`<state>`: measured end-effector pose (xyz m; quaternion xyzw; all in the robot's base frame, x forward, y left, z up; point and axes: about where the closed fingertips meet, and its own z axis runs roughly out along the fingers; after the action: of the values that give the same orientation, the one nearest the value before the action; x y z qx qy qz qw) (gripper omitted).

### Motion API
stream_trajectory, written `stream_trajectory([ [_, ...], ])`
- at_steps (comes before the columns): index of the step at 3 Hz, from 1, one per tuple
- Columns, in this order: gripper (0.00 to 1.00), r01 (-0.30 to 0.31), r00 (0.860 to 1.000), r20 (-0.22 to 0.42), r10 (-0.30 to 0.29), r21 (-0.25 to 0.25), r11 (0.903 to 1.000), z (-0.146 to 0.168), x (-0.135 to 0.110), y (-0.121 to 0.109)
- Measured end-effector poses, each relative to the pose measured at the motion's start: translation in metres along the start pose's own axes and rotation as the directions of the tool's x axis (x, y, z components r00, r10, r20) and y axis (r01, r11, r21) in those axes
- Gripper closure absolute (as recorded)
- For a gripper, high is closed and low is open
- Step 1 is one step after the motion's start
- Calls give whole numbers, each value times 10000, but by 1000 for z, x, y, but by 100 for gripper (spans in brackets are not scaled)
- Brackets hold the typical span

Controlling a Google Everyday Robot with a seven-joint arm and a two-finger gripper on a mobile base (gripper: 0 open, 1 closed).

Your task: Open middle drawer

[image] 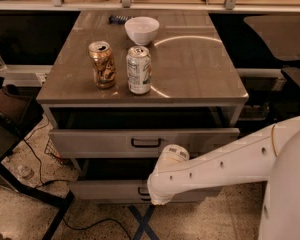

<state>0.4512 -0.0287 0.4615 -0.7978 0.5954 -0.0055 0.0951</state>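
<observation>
Speckled floor (230,219) below, marked with a blue tape cross (142,224). Saw a brown cabinet top (200,74) carrying a white bowl (142,29) near the back edge, left of middle, with a small dark object (117,19) just behind it, too dim to name. Found two drink cans toward the front-left corner, upright and just apart: a gold-brown can (103,64) on the left, a green-and-white can (139,70) on the right. Noted the uppermost drawer (90,144) pulled out beneath the front edge, black bar handle (146,143) at mid-front. Found the middle drawer (105,190) below it, apparently drawn out a little too, with a dark gap above its pale grey front. Traced the white arm (225,164) in from the right, bent across that front. Placed the gripper (151,196) at the lower handle (141,191) on the middle drawer, mostly hidden behind the wrist; could not tell its grip.
</observation>
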Motion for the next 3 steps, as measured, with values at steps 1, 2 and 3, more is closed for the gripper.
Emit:
stream_trajectory([
  [1,100,-44,9997,-243,43,-38,10000,10,2,-4],
  [2,99,-106,9998,-181,109,169,9998,16,3,-6],
  [3,77,-103,9998,-186,105,138,9999,16,3,-5],
])
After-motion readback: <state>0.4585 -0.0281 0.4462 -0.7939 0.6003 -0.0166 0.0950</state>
